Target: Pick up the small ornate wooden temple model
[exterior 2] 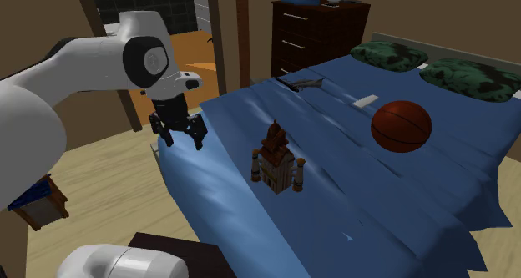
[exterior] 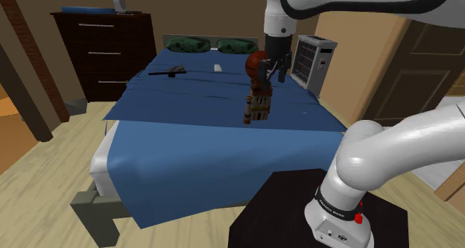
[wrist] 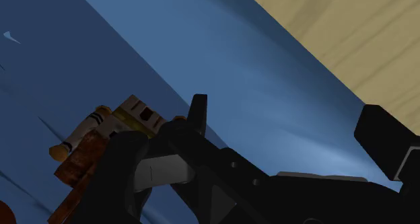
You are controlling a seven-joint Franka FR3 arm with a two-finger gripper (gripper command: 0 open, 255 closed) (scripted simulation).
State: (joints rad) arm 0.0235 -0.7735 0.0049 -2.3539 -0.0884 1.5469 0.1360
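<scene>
Gripper (exterior: 276, 73) first: in the shoulder view it hangs at upper centre of the frame, pointing down, with the reddish-brown ball (exterior: 255, 63) right behind it. The temple model (exterior: 258, 107) stands upright just below, at mid-frame on the blue bedspread (exterior: 186, 146). From this angle the two seem lined up. We judge that to be a trick of the sightline, since the other views place the hand off to one side.

In the second exterior view the gripper (exterior 2: 183, 139) sits at left of centre, by the bed's edge. Its fingers are spread wide with nothing between them, which we read as readiness to straddle the model. The temple model (exterior 2: 275, 161) is near the centre of the frame, apart from the hand and clear of the ball (exterior 2: 401, 126) at centre right. That gap leaves room to come down on the model without nudging the ball. Pillows (exterior 2: 386, 55) and a dark dresser (exterior 2: 321, 30) lie along the top of the frame, well away.

In the wrist view the gripper (wrist: 286, 122) looks down on bedspread (wrist: 269, 68) and a corner of pale floor (wrist: 363, 48). The temple model (wrist: 114, 125) lies outside one finger (wrist: 197, 115), not between the pair. We judge that the hand needs a sideways shift before it descends, and the soft bedding could let the model tip.
</scene>
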